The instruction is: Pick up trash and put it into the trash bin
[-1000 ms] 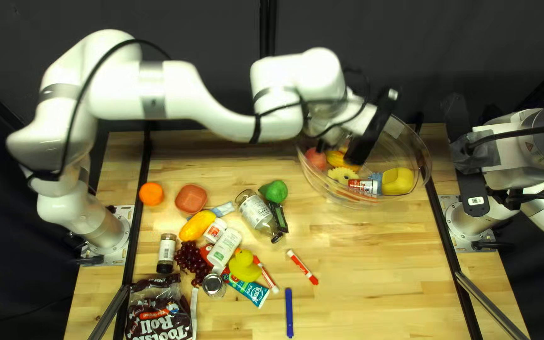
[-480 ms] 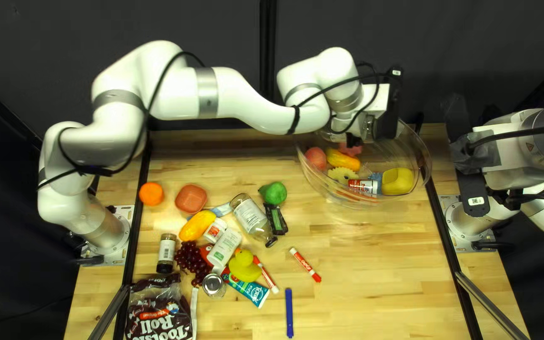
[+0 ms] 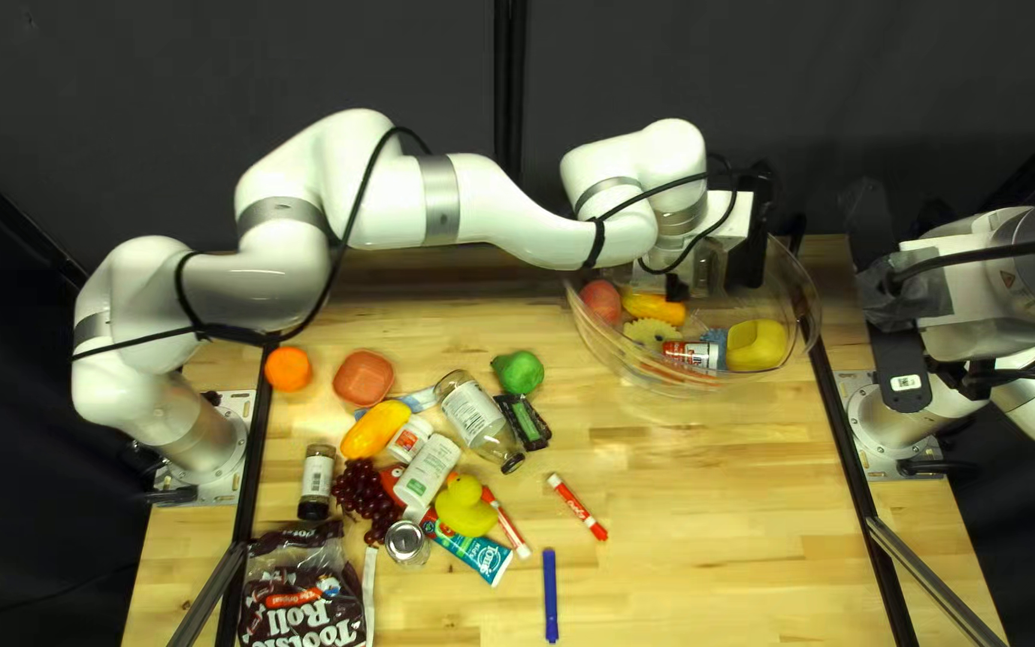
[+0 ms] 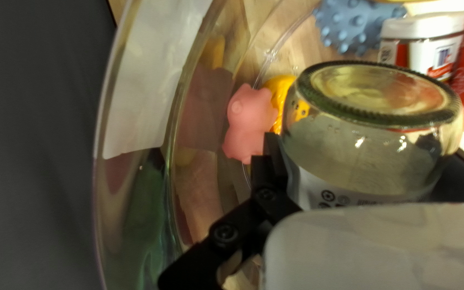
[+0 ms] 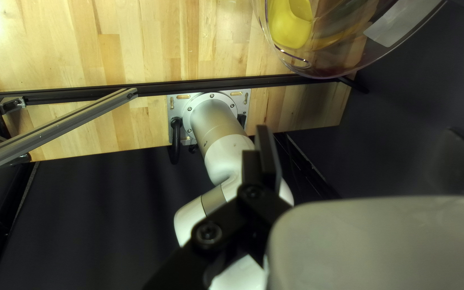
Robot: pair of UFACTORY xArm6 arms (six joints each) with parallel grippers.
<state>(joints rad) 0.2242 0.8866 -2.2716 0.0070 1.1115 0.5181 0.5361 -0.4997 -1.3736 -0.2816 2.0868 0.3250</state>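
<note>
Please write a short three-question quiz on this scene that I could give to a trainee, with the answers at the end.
1. Multiple choice: what is my left gripper shut on?
a) a toothpaste tube
b) a clear jar
c) a bunch of grapes

2. True or false: the yellow duck is outside the clear bin.

3. Fill in the blank: the marker closest to the near edge of the table is coloured ____.

Key: 1) b; 2) true; 3) blue.
</note>
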